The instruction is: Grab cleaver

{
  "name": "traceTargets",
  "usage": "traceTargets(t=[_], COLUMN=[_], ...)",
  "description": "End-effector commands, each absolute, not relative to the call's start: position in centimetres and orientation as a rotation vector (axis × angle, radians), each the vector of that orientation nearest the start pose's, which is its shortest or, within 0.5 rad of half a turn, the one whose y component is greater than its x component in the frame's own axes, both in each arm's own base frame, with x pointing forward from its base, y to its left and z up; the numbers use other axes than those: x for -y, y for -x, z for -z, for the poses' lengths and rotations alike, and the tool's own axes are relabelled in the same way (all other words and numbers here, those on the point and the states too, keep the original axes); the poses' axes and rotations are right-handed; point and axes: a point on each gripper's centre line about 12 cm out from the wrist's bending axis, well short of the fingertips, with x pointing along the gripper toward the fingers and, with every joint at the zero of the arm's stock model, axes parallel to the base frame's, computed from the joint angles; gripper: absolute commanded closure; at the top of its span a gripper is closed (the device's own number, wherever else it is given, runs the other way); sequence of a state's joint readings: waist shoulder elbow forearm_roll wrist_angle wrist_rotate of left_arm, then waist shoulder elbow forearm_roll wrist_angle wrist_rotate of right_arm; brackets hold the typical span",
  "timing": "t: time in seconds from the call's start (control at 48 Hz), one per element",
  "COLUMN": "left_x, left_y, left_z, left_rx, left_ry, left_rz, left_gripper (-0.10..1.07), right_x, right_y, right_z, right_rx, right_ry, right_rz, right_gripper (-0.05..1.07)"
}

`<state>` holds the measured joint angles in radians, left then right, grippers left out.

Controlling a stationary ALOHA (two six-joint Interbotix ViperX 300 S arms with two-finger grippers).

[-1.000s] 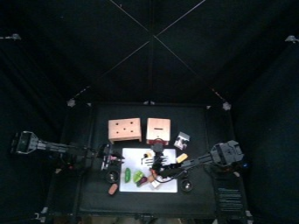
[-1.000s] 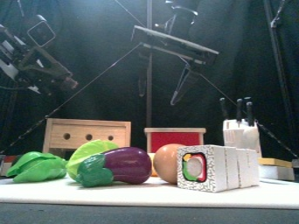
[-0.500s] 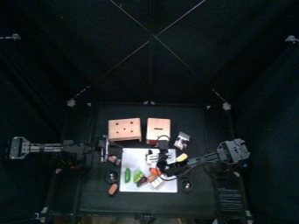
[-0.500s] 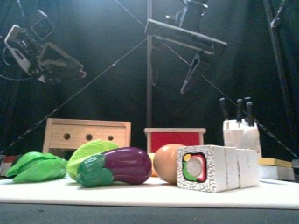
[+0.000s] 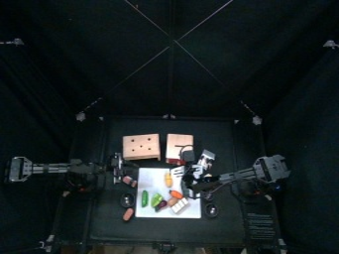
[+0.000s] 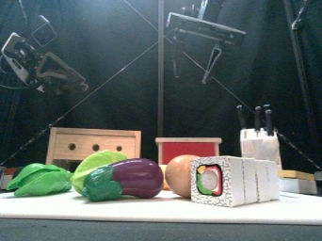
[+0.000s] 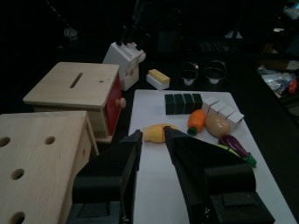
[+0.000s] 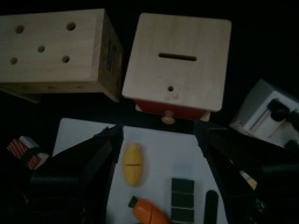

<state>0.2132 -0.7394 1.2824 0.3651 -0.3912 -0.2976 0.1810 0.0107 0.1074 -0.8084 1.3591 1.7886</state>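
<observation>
I cannot pick out the cleaver itself. A white knife block with black handles sticking up stands at the back right of the table, also in the left wrist view and the right wrist view. My right gripper hangs open and empty high above the white board's far edge, close to the knife block. In its own view the gripper looks down on the slotted wooden box. My left gripper hovers at the board's left, jaws a little apart, nothing between them.
A tan holed block and the slotted box with red front stand behind the board. Toy foods lie on the board: eggplant, green leaves, sushi roll. A yellow block lies near the knife block.
My right gripper has drawn back and to the right, from over the board's middle toward the knife block, staying open. The left arm rose a little and now holds still.
</observation>
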Motion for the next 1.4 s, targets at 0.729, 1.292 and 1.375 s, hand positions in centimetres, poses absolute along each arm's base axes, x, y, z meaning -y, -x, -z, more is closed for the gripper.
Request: traceTargets(t=[0.729, 1.292, 1.375], left_x=[-2.8, -2.8, -2.8], left_y=[-21.3, -21.2, -21.2], left_z=[-21.4, -21.2, -21.2], left_rx=[-0.167, -0.174, -0.173], left_ry=[0.007, 0.008, 0.009], left_rz=[-0.070, -0.070, -0.071], left_gripper=[0.27, 0.27, 0.27], right_x=[4.1, 5.6, 6.0], right_y=[-34.8, -32.7, -32.2], right_z=[-28.1, -26.9, -27.0], right_rx=[-0.750, -0.784, -0.779], right_ry=[-0.745, -0.714, -0.715], right_rz=[1.587, 1.690, 1.701], right_gripper=[0.08, 0.14, 0.15])
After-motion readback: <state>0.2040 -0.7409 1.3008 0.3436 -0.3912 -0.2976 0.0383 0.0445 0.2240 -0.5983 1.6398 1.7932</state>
